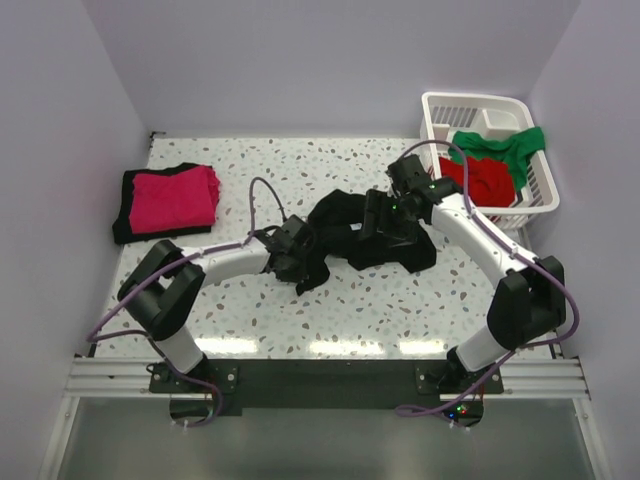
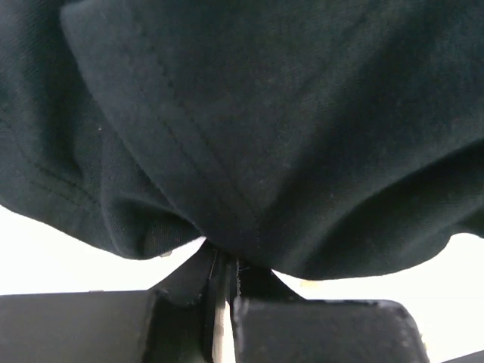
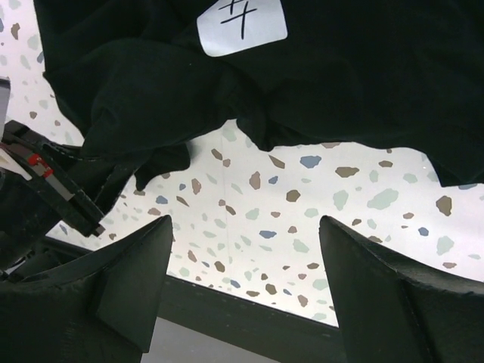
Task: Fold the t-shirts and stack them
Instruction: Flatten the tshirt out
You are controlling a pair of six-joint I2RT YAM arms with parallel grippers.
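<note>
The left claw (image 2: 224, 291) pinches a hem fold of the black t-shirt (image 2: 302, 113), bunched just ahead of it. The right claw (image 3: 243, 257) hangs spread, cloth just beyond its tips. Likely the grasping step; next, the right must pinch an edge for spreading.

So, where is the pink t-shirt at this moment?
In the top view, the pink t-shirt lies folded at the far left of the table, on top of a folded black t-shirt.
</note>
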